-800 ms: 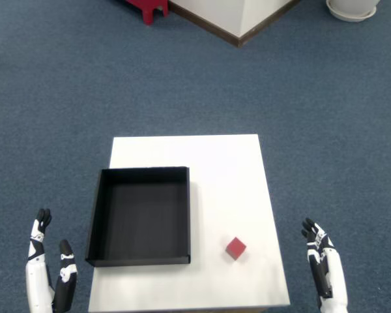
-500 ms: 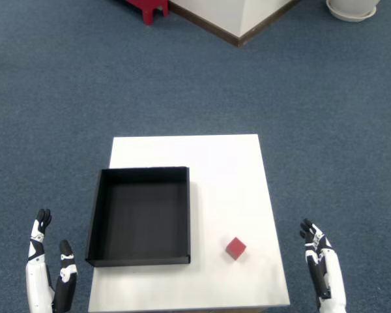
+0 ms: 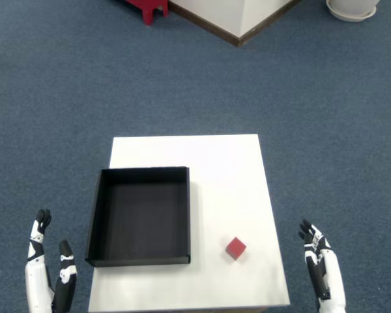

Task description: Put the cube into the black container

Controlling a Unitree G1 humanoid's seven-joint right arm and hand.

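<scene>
Only the right hand (image 3: pixel 322 274) had moved, drifting a little toward 9 o'clock, fingers apart and holding nothing. Red cube (image 3: pixel 235 248) sat on the white table (image 3: pixel 228 163), just at 3 o'clock of the black container (image 3: pixel 141 216). No grab yet; next, I think, it needed to reach over to the cube

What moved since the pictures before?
Only the right hand crept a tiny bit left, toward the table; it is open and holds nothing. The cube, the black container and the left hand stayed put.
</scene>
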